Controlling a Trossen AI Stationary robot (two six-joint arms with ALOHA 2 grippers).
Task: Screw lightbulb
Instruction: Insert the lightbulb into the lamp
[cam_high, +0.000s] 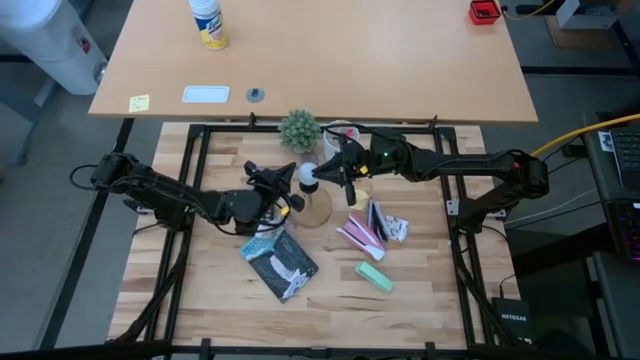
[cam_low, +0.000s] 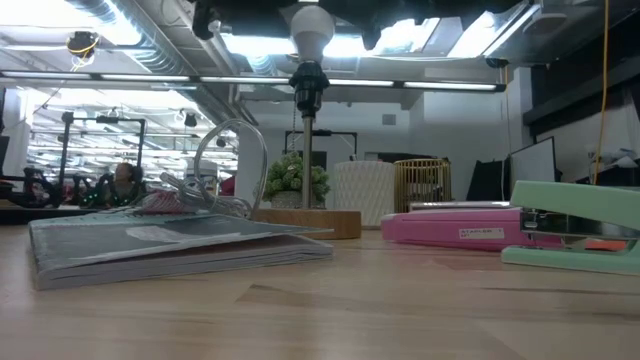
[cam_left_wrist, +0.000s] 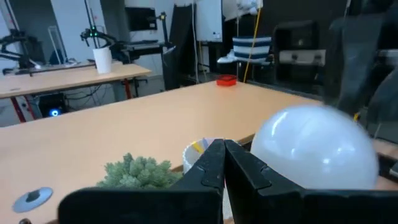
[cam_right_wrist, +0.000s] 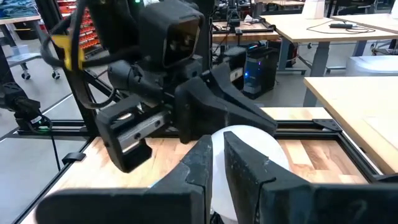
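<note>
The whitish lightbulb (cam_low: 312, 30) sits upright in the black socket (cam_low: 308, 82) of a thin-stemmed lamp stand on a wooden base (cam_low: 305, 222). From above, the lightbulb (cam_high: 308, 178) lies between my two grippers. My left gripper (cam_high: 290, 184) comes level from the table's left, shut with nothing between its fingers, and the lightbulb (cam_left_wrist: 314, 149) is close beside them. My right gripper (cam_high: 330, 175) comes level from the right, open a crack, its fingertips right in front of the lightbulb (cam_right_wrist: 255, 152). My left gripper has the outer side of one shut finger (cam_left_wrist: 249, 171) lying along the lightbulb's round side (cam_left_wrist: 273, 155), level, from the table's left; whether they touch, I cannot tell. My right gripper points its slightly parted fingertips (cam_right_wrist: 239, 165) at the lightbulb's round side (cam_right_wrist: 273, 158) from the table's right; the fingers hide the meeting place, so I cannot tell if they touch.
A small green plant (cam_high: 298, 130) and a pale cup (cam_high: 345, 131) stand just behind the lamp. A grey booklet (cam_high: 280, 262), a pink stapler (cam_high: 360, 232) and a mint-green stapler (cam_high: 375, 275) lie nearer the front. A bigger table (cam_high: 310, 60) stands behind.
</note>
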